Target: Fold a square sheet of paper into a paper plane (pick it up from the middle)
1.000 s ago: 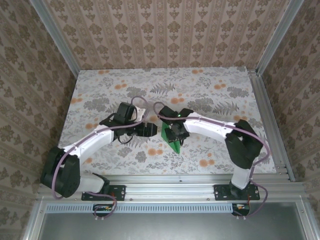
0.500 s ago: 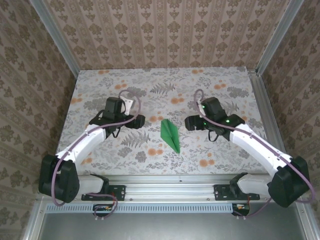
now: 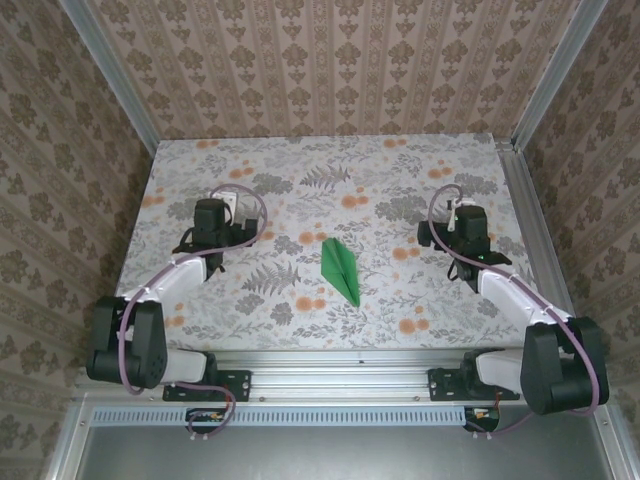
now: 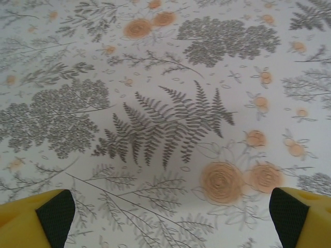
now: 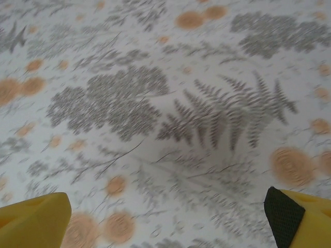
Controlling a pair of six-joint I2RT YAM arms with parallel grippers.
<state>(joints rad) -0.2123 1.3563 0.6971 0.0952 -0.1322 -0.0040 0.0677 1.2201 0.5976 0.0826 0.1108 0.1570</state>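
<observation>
1. Table (image 3: 300, 170) — covered edge to edge in a pale print of grey ferns and orange flowers.
2. Walls (image 3: 330, 60) at 9, 12 and 3 o'clock, papered in beige damask stripes.
3. Aluminium posts (image 3: 108, 70) slant up at 11 and 1 o'clock.
4. Aluminium rail (image 3: 340, 365) along the table's 6 o'clock edge, with a slotted strip (image 3: 340, 415) and a grey panel (image 3: 340, 450) below it.
5. Left wrist view: a large grey fern (image 4: 165, 124) at centre — two orange roses (image 4: 222, 181) at its 4 o'clock.

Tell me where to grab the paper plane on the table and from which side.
Grip the paper plane mid-length, across its narrow width, coming straight down. It lies flat on the table, slanting from far-left to near-right, so a sideways approach would likely just push it.
</observation>
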